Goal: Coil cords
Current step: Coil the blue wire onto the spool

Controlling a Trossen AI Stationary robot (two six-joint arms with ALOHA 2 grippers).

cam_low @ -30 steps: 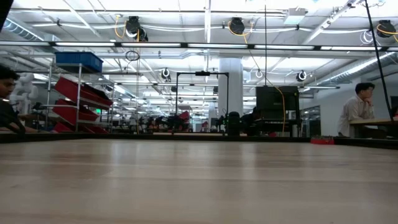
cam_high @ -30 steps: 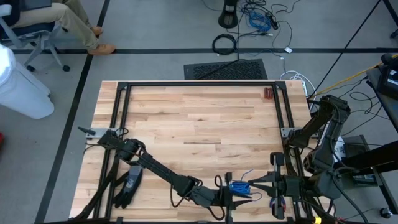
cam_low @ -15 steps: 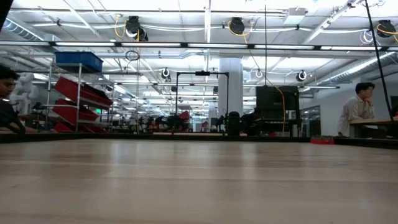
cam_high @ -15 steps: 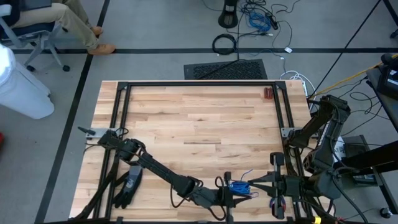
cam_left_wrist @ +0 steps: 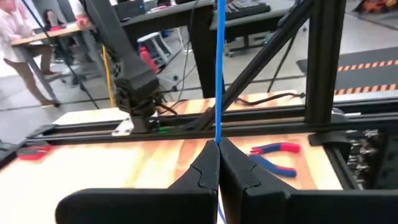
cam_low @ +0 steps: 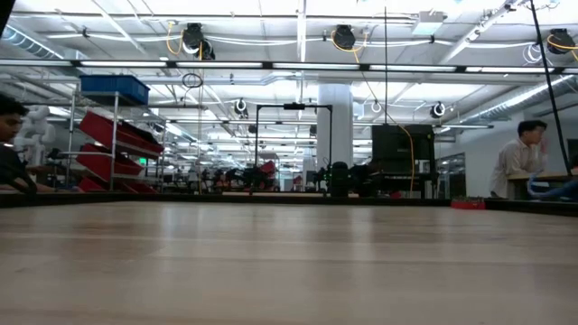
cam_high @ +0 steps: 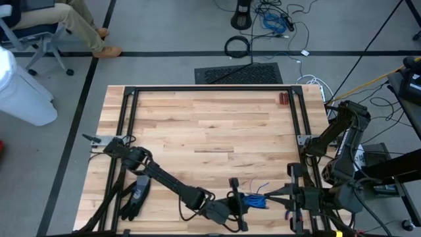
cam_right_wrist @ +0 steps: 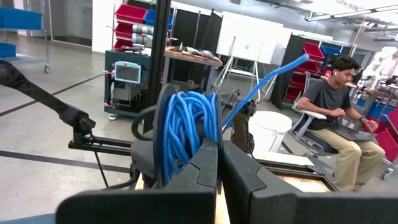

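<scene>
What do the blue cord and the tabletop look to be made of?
The cord: thin wire in smooth blue plastic-like sheathing; it bends into tight loops, slightly glossy. The tabletop: light wood, seemingly joined strips with visible grain, matte finish.

On my surface (cam_high: pixel 210 125) of pale wooden planks a black frame (cam_high: pixel 128 95) runs round the edges. A black glove (cam_high: pixel 135 196) lies near the front left corner, beside the frame's left rail. A small dark red object (cam_high: pixel 283 99) sits at the far right corner. Pliers with red and blue handles (cam_left_wrist: pixel 277 152) lie on the wood by the right rail. On the floor beyond the far edge I see a black mat (cam_high: pixel 239 73), a black cable ring (cam_high: pixel 237 46) and a tangle of blue and black wires (cam_high: pixel 276 18). A person sits on a chair (cam_right_wrist: pixel 333 121) off the far left corner; another stands at a desk (cam_low: pixel 519 158) across the room, on the opposite side from red bins on racks (cam_low: pixel 117 135)
</scene>
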